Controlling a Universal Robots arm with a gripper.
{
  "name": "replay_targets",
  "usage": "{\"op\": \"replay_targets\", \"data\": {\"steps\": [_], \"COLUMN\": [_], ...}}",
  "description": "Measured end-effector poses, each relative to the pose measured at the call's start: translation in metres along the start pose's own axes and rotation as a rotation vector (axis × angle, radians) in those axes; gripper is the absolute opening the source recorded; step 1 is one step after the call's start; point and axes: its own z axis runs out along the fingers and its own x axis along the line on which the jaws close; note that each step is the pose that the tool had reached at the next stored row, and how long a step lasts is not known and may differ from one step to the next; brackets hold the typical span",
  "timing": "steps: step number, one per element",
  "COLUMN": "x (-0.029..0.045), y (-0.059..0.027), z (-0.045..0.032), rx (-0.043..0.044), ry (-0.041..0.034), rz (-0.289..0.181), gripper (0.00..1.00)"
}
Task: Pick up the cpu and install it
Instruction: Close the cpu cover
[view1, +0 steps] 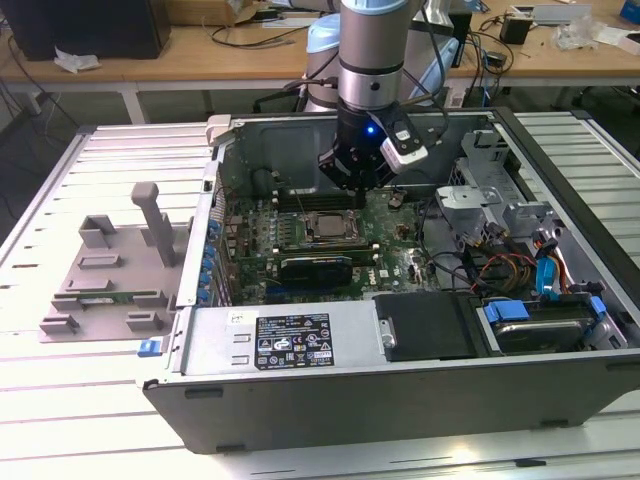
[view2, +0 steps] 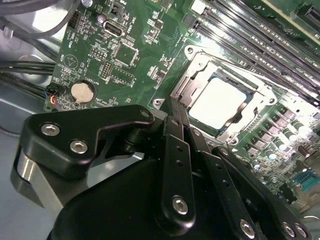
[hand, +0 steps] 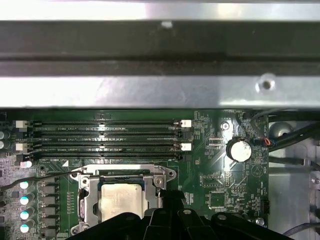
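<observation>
Seating such a chip well calls for keeping it level and square to the socket walls. Contact should be light and straight down, with no sideways drag across the green motherboard (hand: 215, 170). Judged from how things lie, the small flat square cpu (view2: 217, 97) with its pale silvery metal top already rests inside the hinged metal socket frame (view2: 200, 64). The black linked-finger gripper (view2: 172, 106) hovers over the board just beside that frame's edge, apart from the chip. Its fingertips appear pressed together on nothing, though its own body partly hides them.
</observation>
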Motion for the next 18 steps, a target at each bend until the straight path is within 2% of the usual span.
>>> {"op": "replay_targets", "data": {"steps": [4, 8, 11, 14, 18], "x": [0.0027, 0.0062, 0.0079, 0.0106, 0.0147], "y": [-0.0025, -0.0027, -0.0027, -0.0033, -0.0072], "z": [0.0004, 0.0007, 0.0019, 0.0041, 0.0061], "rx": [-0.0002, -0.0006, -0.0019, -0.0016, -0.0018], "ry": [-0.0001, -0.0005, -0.006, -0.0146, -0.0171], "rz": [-0.003, -0.029, -0.037, -0.045, -0.055], "gripper": [0.11, 0.11, 0.11, 0.11, 0.11]}}
